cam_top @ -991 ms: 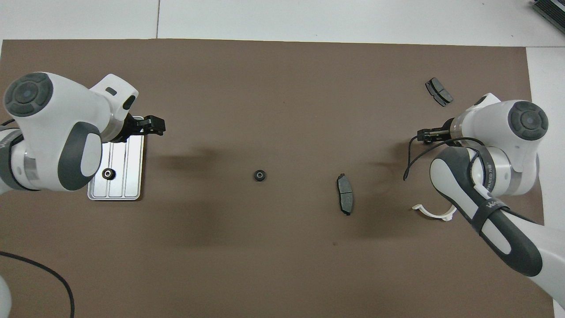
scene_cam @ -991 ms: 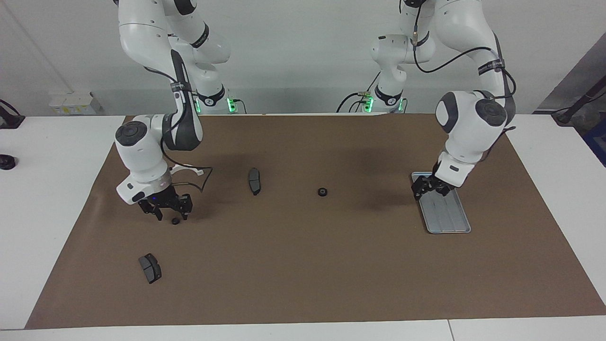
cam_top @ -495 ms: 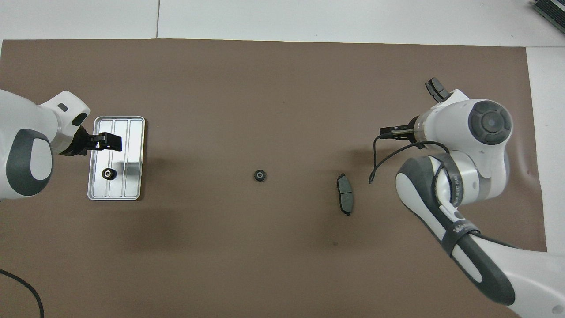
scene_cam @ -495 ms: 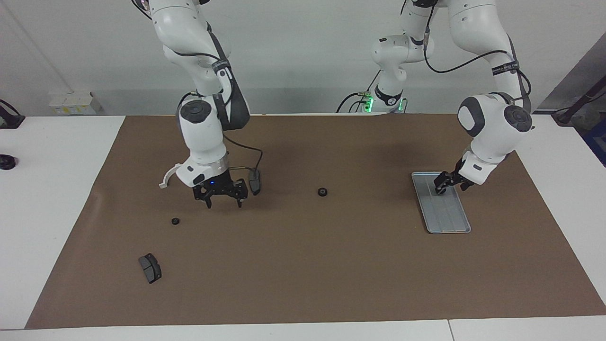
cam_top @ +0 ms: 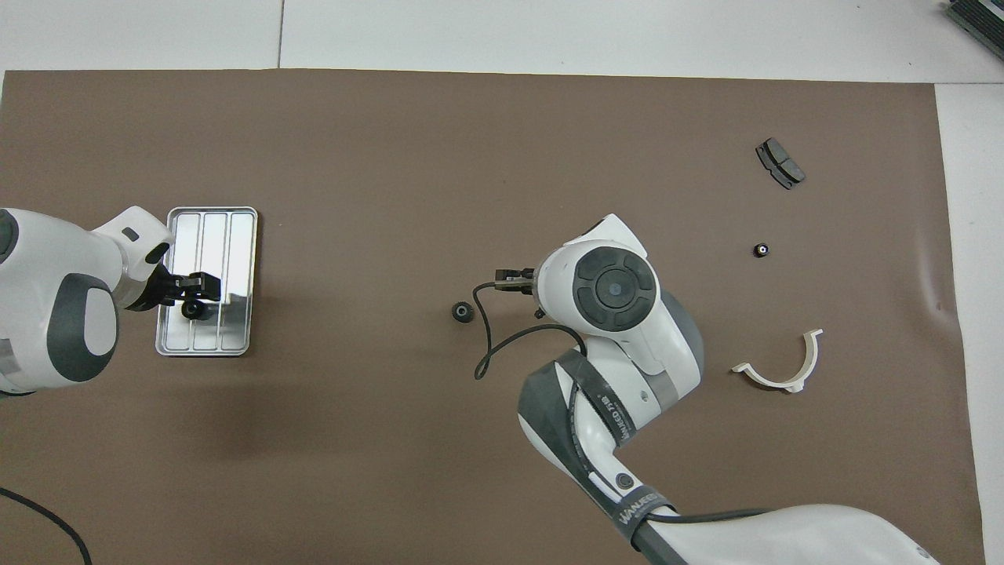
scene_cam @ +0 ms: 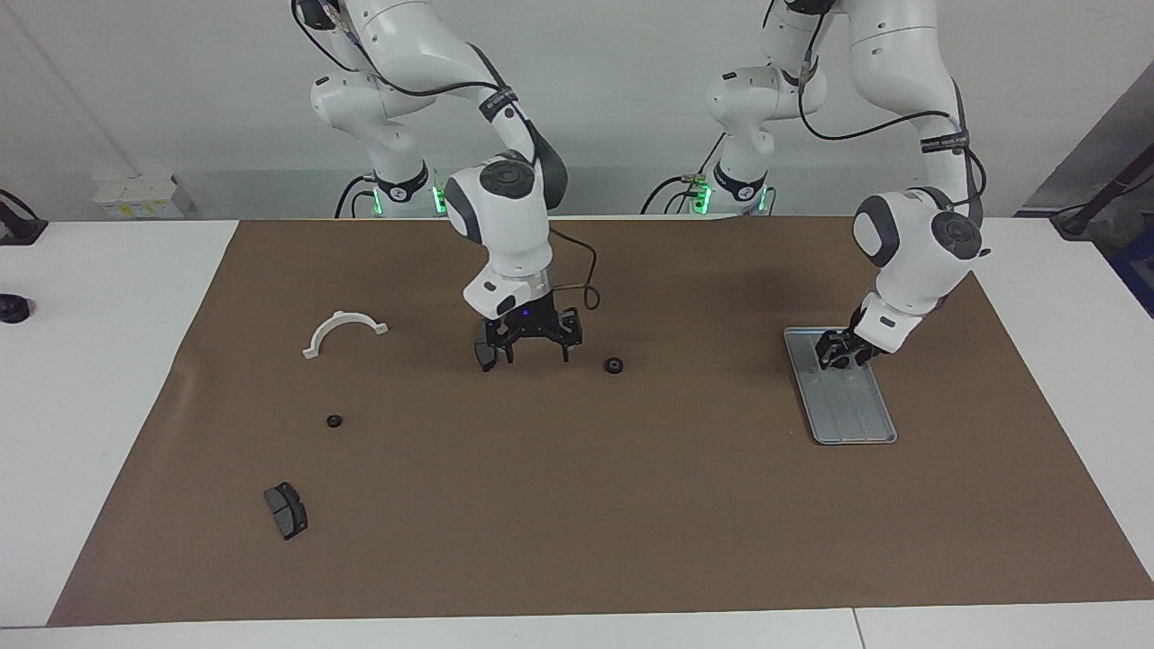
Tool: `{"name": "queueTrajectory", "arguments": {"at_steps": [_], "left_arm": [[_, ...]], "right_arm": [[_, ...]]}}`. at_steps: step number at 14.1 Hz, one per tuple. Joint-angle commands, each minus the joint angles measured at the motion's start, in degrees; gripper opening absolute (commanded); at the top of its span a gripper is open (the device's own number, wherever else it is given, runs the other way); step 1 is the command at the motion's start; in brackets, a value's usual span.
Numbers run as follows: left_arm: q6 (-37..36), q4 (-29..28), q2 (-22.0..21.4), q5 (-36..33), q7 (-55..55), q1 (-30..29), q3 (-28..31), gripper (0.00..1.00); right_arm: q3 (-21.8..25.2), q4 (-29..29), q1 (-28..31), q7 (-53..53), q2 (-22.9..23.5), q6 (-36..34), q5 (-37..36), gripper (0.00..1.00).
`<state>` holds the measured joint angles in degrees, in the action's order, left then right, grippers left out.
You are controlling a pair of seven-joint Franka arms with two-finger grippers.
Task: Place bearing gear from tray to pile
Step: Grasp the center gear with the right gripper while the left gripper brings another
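Swinging from the pile's end of the table toward the middle within a second, the right gripper (scene_cam: pixel 538 347) now hangs over the brown mat, fingers spread and empty, just beside one dark brake pad (scene_cam: pixel 484 353) and near a loose bearing gear (scene_cam: pixel 614 365) lying on the mat toward the tray. Meanwhile the left gripper (scene_cam: pixel 838 353) has dropped onto the silver tray (scene_cam: pixel 856 416) at the left arm's end of the table; in the overhead view its fingers (cam_top: pixel 205 282) sit on either side of the tray's bearing gear (cam_top: pixel 190 311) and appear to be drawing together, though whether they grip it cannot be told. That gear rests in the half of the tray nearer the robots, right at the left gripper's tips, so the left arm is plainly the closer one for the lift. The tray's long axis runs toward and away from the robots. The pile lies well apart, at the right arm's end: a white half-ring bracket (scene_cam: pixel 343 330), a second brake pad (scene_cam: pixel 286 509) and another small gear (scene_cam: pixel 334 421). The carry would have to cross most of the table, probably with a handover.
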<state>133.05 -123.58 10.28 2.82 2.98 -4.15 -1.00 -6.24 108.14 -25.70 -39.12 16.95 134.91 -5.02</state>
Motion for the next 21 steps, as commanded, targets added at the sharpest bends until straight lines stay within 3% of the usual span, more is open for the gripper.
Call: {"name": "queueTrajectory", "arguments": {"at_steps": [1, 5, 9, 11, 15, 21], "left_arm": [[0.54, -2.98, -2.37, -0.18, 1.68, -1.91, -0.4, 0.68], [0.63, -4.65, -3.16, -0.27, 3.97, -3.06, -0.4, 0.64], [0.54, -4.83, -3.25, -0.18, 3.79, -2.88, -0.4, 0.55], [0.89, -4.92, -3.25, -0.18, 3.44, -2.44, -0.49, 0.51], [0.81, -5.01, -3.25, -0.18, 3.35, -2.27, -0.4, 0.4], [0.46, -4.22, -3.08, -0.27, 3.44, -2.27, -0.49, 0.16]], "right_arm": [[0.35, -10.38, -3.21, -4.2, 7.11, -4.82, -0.34, 1.0], [0.26, -16.02, -7.6, -9.74, 13.71, -4.83, -3.5, 1.0], [0.35, -16.47, -10.34, -11.42, 16.1, -3.95, -4.72, 1.0], [0.35, -15.95, -10.43, -11.51, 16.01, -3.78, -5.61, 0.91], [0.35, -14.2, -10.43, -11.6, 16.01, -0.98, -7.36, 0.58], [0.35, -13.13, -10.43, -11.6, 16.01, 0.53, -7.46, 0.57]]}}
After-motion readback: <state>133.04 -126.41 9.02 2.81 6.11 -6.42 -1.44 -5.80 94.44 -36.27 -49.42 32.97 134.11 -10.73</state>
